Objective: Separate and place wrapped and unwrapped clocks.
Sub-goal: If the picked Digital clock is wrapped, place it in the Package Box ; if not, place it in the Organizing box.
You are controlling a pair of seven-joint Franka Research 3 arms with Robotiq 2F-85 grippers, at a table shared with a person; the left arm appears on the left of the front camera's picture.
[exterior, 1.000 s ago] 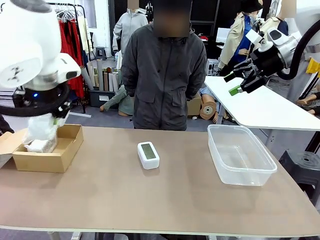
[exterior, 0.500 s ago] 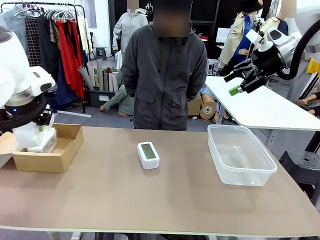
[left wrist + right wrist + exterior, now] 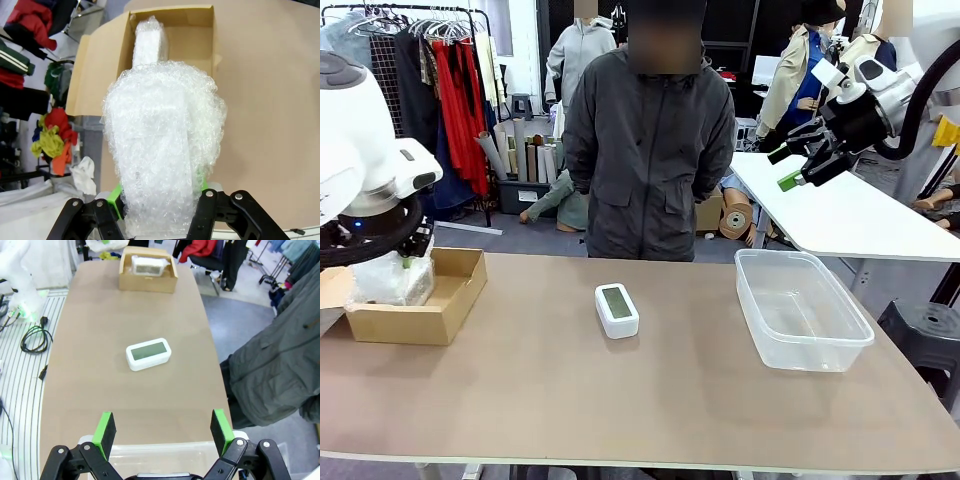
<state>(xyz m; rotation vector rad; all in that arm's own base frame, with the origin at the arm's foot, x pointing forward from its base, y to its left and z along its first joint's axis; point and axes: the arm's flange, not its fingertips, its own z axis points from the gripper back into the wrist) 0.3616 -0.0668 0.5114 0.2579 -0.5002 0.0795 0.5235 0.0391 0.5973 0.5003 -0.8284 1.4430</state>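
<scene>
**Setting the wrapped clock down in the box**

The wrapped clock (image 3: 162, 150) hangs just above the cardboard box (image 3: 95, 65), pinched between your left gripper's (image 3: 157, 192) fingers. Lower it beside the second bundle (image 3: 149, 42) inside the box, and release only once it rests flat. The bare clock (image 3: 617, 308) lies well right of the box. Your right gripper (image 3: 162, 427) hangs farther right, fingers spread.

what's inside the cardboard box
One wrapped bundle lies in the box. The left gripper holds a second bundle in front, hiding the box's near end in the wrist view. Anything under the lying bundle is covered.
</scene>
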